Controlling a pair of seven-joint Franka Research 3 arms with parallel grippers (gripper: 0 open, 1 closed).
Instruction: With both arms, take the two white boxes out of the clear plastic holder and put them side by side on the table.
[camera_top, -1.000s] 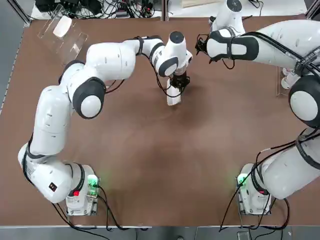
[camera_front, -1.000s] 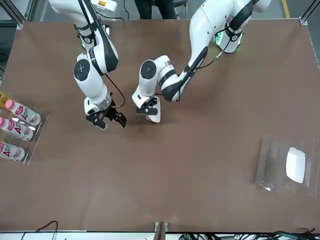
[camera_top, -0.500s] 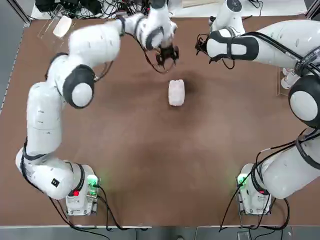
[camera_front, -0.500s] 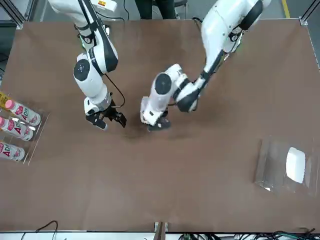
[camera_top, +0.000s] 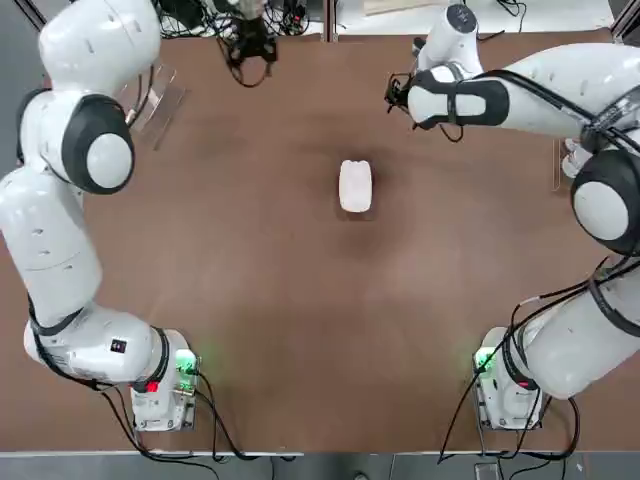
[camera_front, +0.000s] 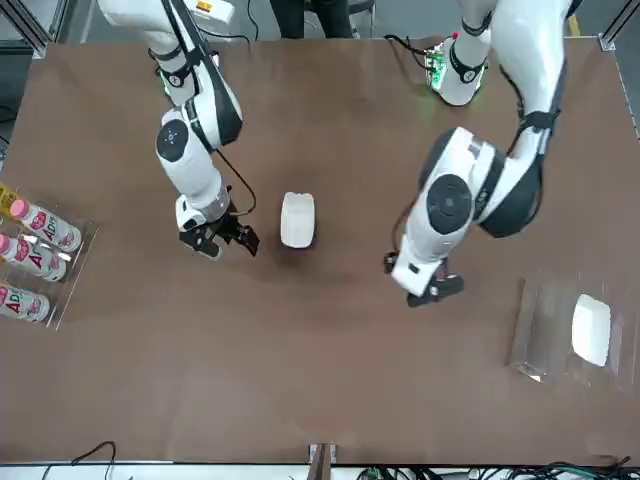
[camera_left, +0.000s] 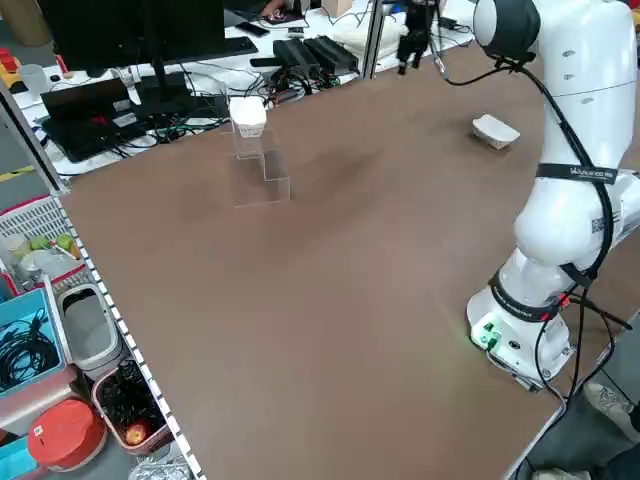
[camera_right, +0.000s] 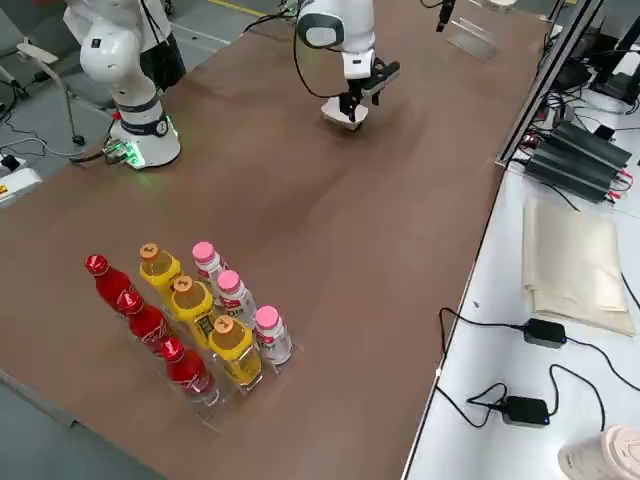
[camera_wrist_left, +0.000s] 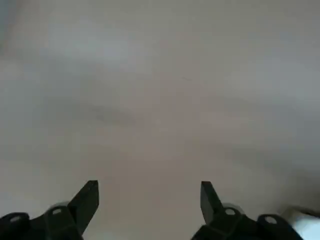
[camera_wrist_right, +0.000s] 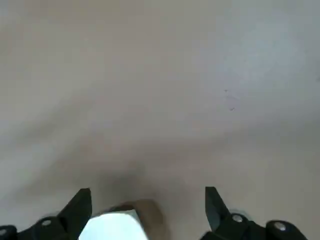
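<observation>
- One white box (camera_top: 355, 186) is a smooth, matte rounded-corner rectangle lying flat on the matte brown table (camera_top: 300, 300); its long axis runs from the robot's side toward the far edge.
- The right end effector (camera_front: 222, 238) hovers just beside this box, on the robot's right of it and apart from it, fingers spread and empty; in the right wrist view the box's white corner (camera_wrist_right: 111, 226) shows near one dark finger.
- The left end effector (camera_front: 424, 285) hangs high over bare table between the two boxes, on the robot's left of the flat box and well apart from it, fingers parted with nothing between them.
- The second white box (camera_front: 591, 329) sits propped in the clear plastic holder (camera_front: 545, 330), a nearly see-through acrylic rack, beyond the left end effector toward the table's far left corner.
- In the left side view this box (camera_left: 247, 115) rests tilted at the top of the holder (camera_left: 262, 170).
</observation>
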